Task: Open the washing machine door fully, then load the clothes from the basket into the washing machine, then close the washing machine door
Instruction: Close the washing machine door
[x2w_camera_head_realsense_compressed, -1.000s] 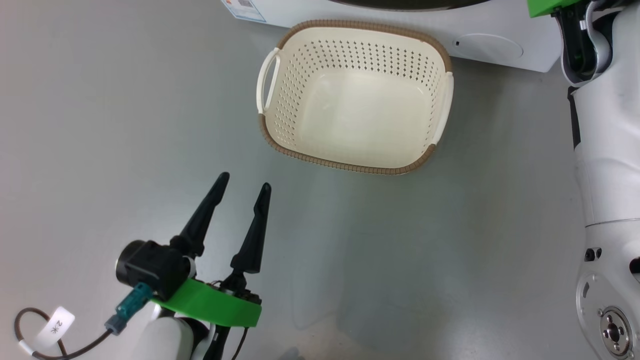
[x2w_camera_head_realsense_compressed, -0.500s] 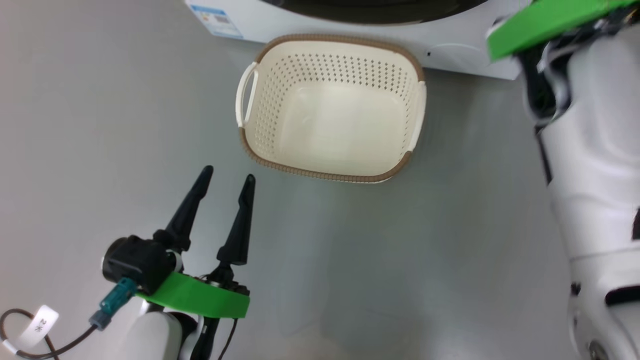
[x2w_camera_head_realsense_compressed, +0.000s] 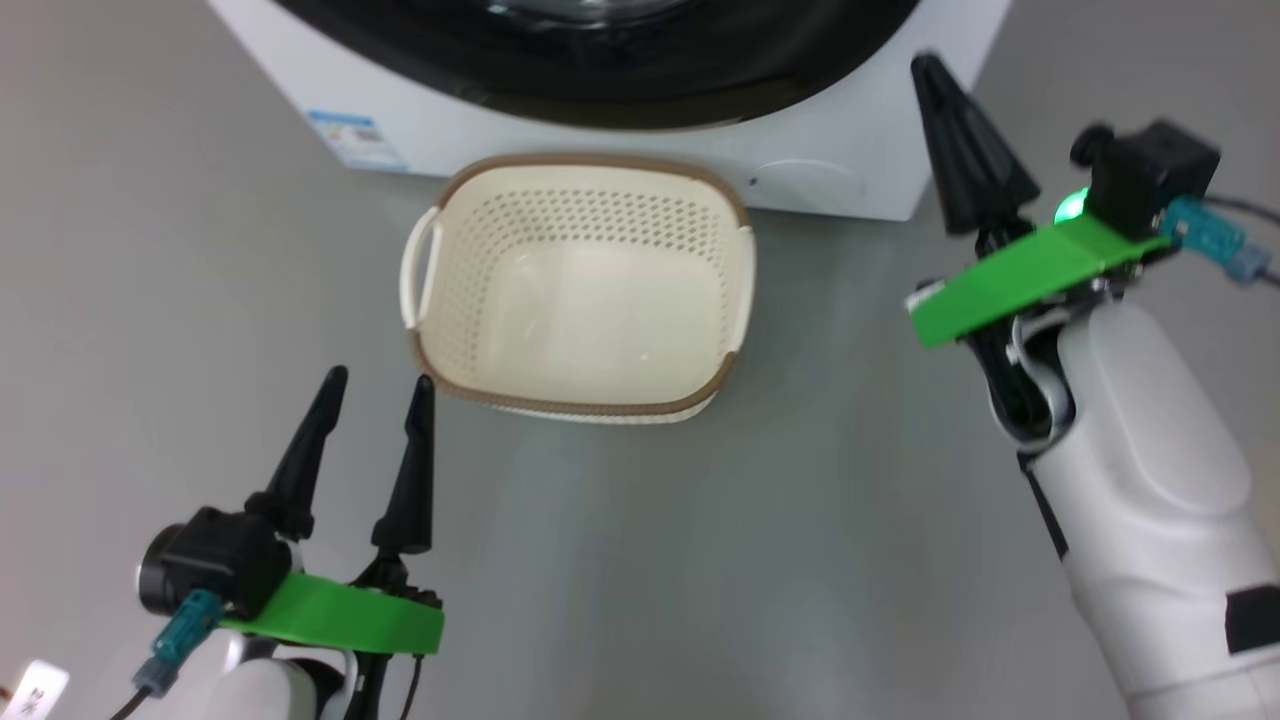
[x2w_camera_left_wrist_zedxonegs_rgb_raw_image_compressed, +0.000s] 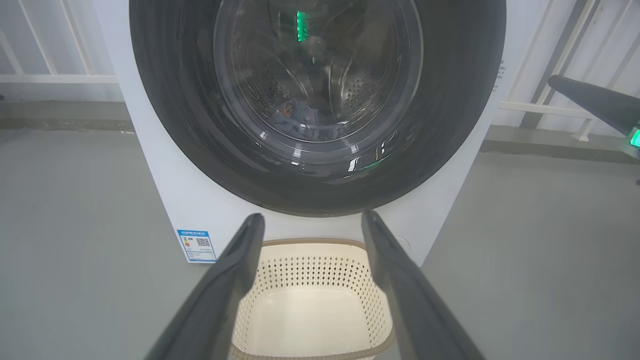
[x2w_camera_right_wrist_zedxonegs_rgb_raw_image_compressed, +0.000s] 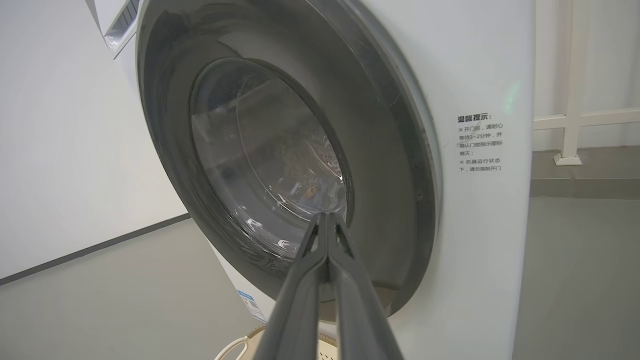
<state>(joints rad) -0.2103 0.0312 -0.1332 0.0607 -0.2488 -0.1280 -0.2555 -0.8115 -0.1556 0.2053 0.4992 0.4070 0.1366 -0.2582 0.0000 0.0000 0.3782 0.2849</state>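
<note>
- Since the door (x2w_camera_left_wrist_zedxonegs_rgb_raw_image_compressed: 175, 125) looks flush against the machine (x2w_camera_head_realsense_compressed: 830, 170), with the clothes (x2w_camera_left_wrist_zedxonegs_rgb_raw_image_compressed: 305, 122) visible through its glass in the drum and the basket (x2w_camera_head_realsense_compressed: 590, 162) empty on the floor just in front, the task seems all but done
- The right fingers (x2w_camera_head_realsense_compressed: 930, 70) are pressed together and hold nothing; they are beside the machine's right front corner, aimed at the door's lower glass, which lies ahead and to their left
- The left fingers (x2w_camera_head_realsense_compressed: 381, 377) are spread wide and empty, on the near left of the basket, well apart from the door
- The right arm is nearer, so any last push on the rim would fall to it; which side latches I cannot tell
</note>
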